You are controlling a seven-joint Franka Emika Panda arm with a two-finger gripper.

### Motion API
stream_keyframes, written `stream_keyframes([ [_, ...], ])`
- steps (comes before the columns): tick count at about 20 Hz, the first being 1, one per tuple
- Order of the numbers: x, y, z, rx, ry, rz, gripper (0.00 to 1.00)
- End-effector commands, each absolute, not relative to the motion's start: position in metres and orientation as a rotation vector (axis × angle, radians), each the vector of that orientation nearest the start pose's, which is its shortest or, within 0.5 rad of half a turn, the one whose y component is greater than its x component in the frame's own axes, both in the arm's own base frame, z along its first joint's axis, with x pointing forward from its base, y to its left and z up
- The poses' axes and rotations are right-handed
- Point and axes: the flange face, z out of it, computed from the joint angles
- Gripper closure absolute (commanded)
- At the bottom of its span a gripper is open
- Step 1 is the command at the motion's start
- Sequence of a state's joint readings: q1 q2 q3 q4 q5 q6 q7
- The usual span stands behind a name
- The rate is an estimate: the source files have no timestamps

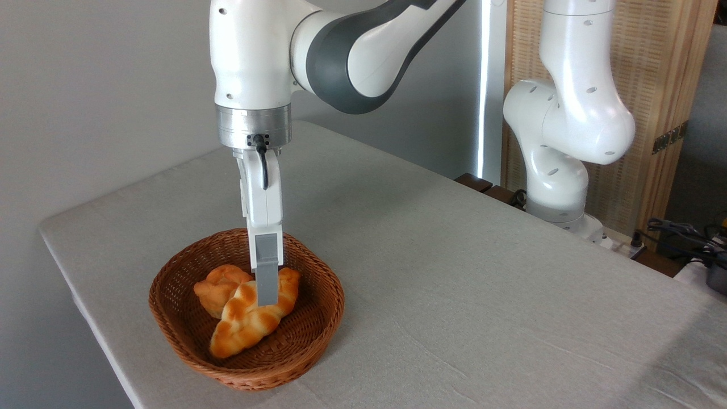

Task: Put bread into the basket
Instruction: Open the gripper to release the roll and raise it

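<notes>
Bread placement is at the release step, judged from the current layout. Items follow in descending size.

Counter [483,295]: grey cloth surface carrying the basket near its left edge.

Arm [250,57]: wrist nearly vertical above the basket, with the claw pointing down at a slight tilt.

Basket [170,318]: round brown wicker, upright on the counter. It contains both baked items.

Bread [241,326]: the braided loaf lies inside the basket, running from about 1 o'clock to about 7 o'clock across the floor. Its lower end appears to rest on the weave near the front wall.

Bun [218,287]: small round knotted roll at roughly 10 o'clock within the basket, touching the loaf's side.

Claw [267,298]: seen edge-on, with the one visible finger overlapping the loaf's upper half. Whether it is gripping the loaf or has parted cannot be determined.

Next move: confirm the fingers are spread clear of the crust, then retract straight up, avoiding the rim and the bun.
</notes>
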State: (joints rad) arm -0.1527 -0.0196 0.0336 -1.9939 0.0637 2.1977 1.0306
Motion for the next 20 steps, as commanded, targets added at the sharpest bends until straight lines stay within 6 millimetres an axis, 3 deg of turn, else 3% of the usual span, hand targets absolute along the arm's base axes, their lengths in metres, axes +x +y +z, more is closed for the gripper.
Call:
stream_keyframes([
  [1,0.565,-0.063,0.496,-2.473,1.65,-0.27,0.0],
  [3,0.565,-0.059,0.508,-2.491,1.612,-0.307,0.0],
  [7,0.559,-0.058,0.546,-2.705,1.233,-0.413,0.0],
  [9,0.557,-0.061,0.569,-2.776,1.142,-0.357,0.0],
  [13,0.551,-0.059,0.6,-2.901,1.148,-0.192,0.0],
  [20,0.543,-0.062,0.625,-2.964,1.184,0.016,0.0],
])
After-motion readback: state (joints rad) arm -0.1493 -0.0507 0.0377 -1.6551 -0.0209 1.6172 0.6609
